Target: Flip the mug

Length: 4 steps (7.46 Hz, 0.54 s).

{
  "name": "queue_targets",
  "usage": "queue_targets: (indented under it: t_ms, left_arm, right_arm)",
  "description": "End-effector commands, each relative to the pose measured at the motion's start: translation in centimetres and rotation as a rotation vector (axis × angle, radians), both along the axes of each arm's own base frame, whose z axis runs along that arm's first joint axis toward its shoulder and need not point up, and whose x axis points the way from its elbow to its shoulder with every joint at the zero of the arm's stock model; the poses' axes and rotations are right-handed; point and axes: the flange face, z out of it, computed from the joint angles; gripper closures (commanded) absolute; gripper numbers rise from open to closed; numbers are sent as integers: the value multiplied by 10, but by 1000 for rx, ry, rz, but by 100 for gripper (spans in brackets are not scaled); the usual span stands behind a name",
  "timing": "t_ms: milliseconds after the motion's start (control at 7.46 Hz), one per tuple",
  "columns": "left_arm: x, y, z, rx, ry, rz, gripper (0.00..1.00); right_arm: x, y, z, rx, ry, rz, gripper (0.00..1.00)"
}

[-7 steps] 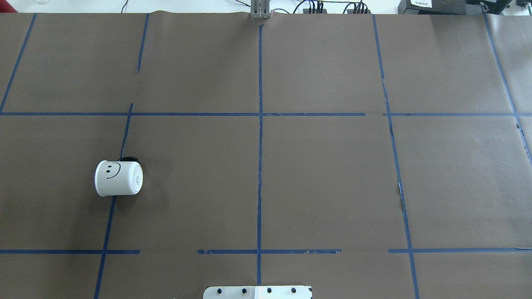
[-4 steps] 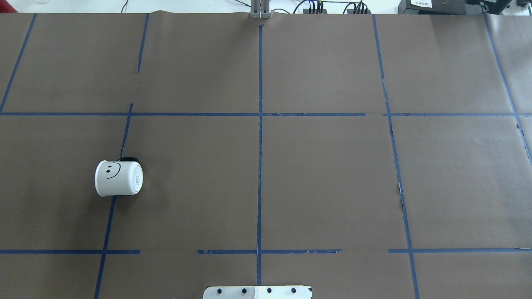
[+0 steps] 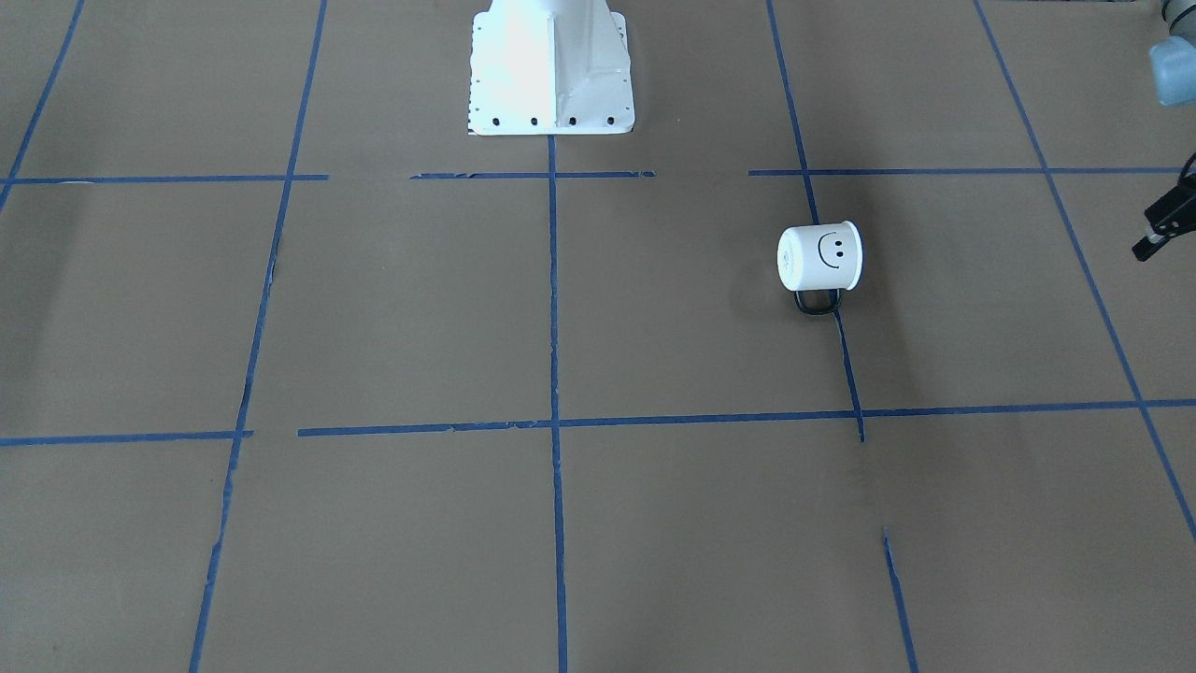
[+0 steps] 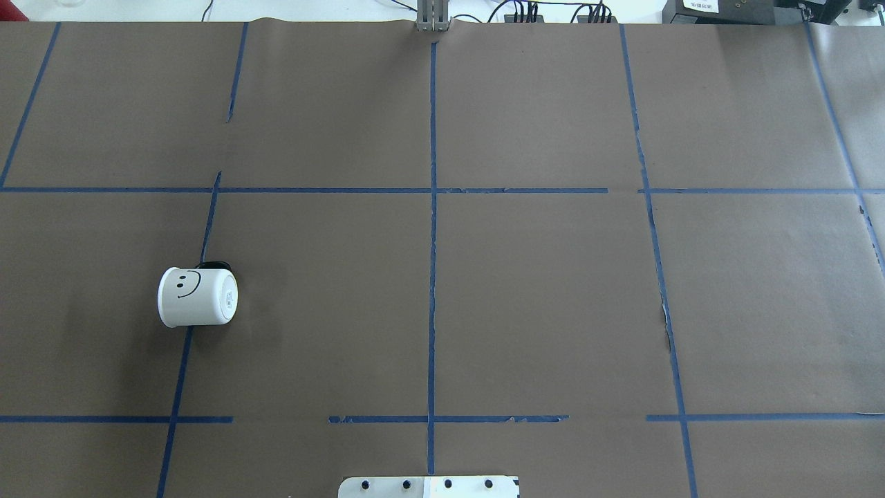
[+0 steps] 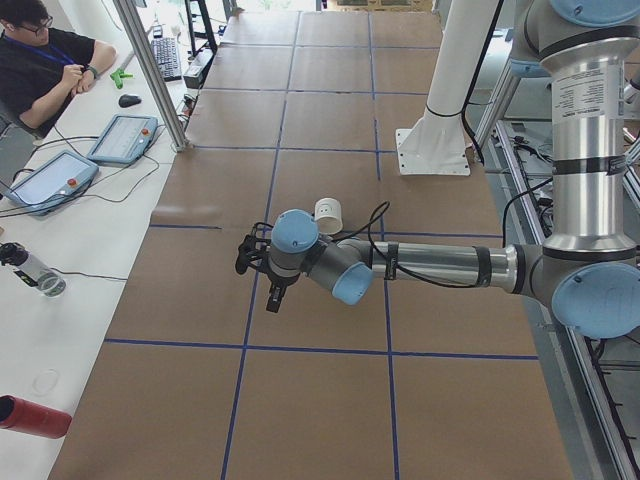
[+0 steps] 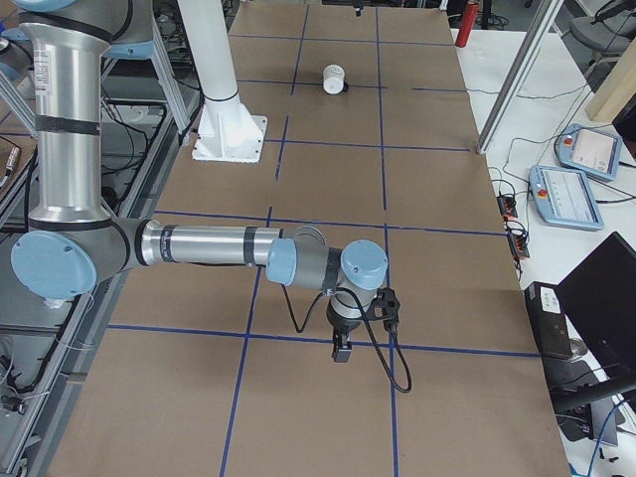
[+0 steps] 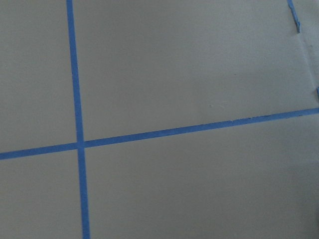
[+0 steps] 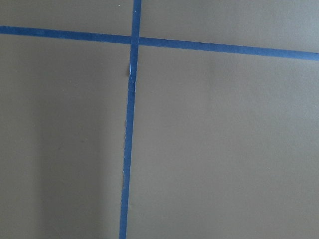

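The white mug (image 4: 197,297) with a black smiley face lies on its side on the brown paper, left of the table's middle. Its base faces the table's centre and its dark handle (image 3: 817,303) points away from the robot. It also shows in the front-facing view (image 3: 819,257), the left view (image 5: 328,212) and the right view (image 6: 334,79). My left gripper (image 5: 262,275) hovers over the table's left end, apart from the mug; I cannot tell if it is open. My right gripper (image 6: 341,348) hovers over the far right end; I cannot tell its state.
The robot's white base (image 3: 549,65) stands at the table's near-robot edge. Blue tape lines (image 4: 433,277) grid the brown paper. An operator (image 5: 45,55), tablets and a bottle are at a side table beyond the far edge. A metal post (image 4: 432,14) stands at the far edge.
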Motion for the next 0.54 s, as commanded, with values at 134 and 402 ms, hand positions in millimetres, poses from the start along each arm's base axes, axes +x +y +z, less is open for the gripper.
queue_targets:
  t_ms: [134, 402]
  left_arm:
    - [83, 36, -16, -45, 147, -112, 0]
    - [143, 62, -29, -78, 243, -131, 0]
  right_arm:
    - [0, 0, 0, 0, 0, 0, 0]
    - [0, 0, 0, 0, 0, 0, 0]
